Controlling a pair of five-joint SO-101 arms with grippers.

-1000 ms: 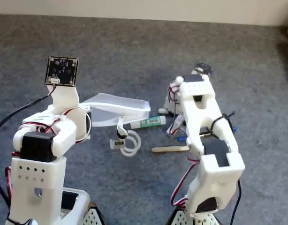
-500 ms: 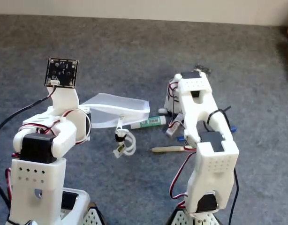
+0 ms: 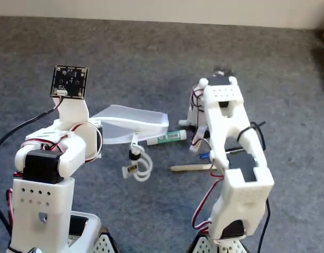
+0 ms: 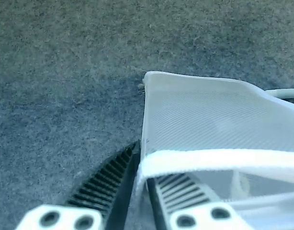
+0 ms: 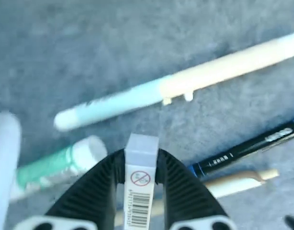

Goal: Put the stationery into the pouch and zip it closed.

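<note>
My left gripper (image 4: 140, 160) clenches the pouch (image 4: 204, 112) rim. My right gripper (image 5: 141, 157) grasps a white stick (image 5: 140, 184); high view adds a looped cord (image 3: 143, 164).

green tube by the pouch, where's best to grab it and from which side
Grip the tube mid-length, on its green band, from straight above, jaws across its width. It lies flat on the carpet, one end by the pouch, so the middle is freest.

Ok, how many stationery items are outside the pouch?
5: a white stick in the right pincer; on the carpet, a pale-blue pen, a green tube, a dark-blue pen and a beige pen. Others may be hidden.
</note>
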